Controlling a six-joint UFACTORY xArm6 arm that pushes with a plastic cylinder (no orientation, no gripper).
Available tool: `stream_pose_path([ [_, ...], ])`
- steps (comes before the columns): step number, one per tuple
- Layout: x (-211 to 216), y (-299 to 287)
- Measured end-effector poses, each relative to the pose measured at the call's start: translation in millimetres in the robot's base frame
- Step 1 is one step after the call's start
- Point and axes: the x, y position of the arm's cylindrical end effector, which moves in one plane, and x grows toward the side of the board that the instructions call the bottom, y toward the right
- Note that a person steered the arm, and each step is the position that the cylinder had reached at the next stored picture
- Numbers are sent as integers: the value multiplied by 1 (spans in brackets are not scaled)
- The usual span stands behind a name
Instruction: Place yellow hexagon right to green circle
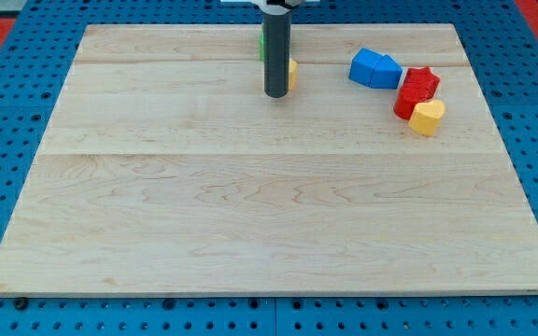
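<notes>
**Rod tip set beside two half-hidden blocks near the board's top edge**

The dark rod is seen standing upright near the view's top centre, and my tip (276, 95) is planted on the wooden board (250, 224). No gripper is fitted, so nothing is grasped; the rod merely rests against what lies behind it. A yellow block (292, 73) is glimpsed just at the rod's right side, touching or nearly touching it; its shape cannot be made out. A green block (261, 47) is partly hidden behind the rod's left edge, slightly higher in the view, its shape likewise unclear. Well apart, toward the view's upper right, a blue block (375, 68) is found, with a red block (417, 91) just beside it and a yellow heart-shaped block (427, 117) touching the red one.
</notes>
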Motion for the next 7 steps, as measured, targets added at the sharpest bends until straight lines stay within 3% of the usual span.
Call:
stream_pose_path([
  [4, 0, 5],
  [7, -10, -25],
])
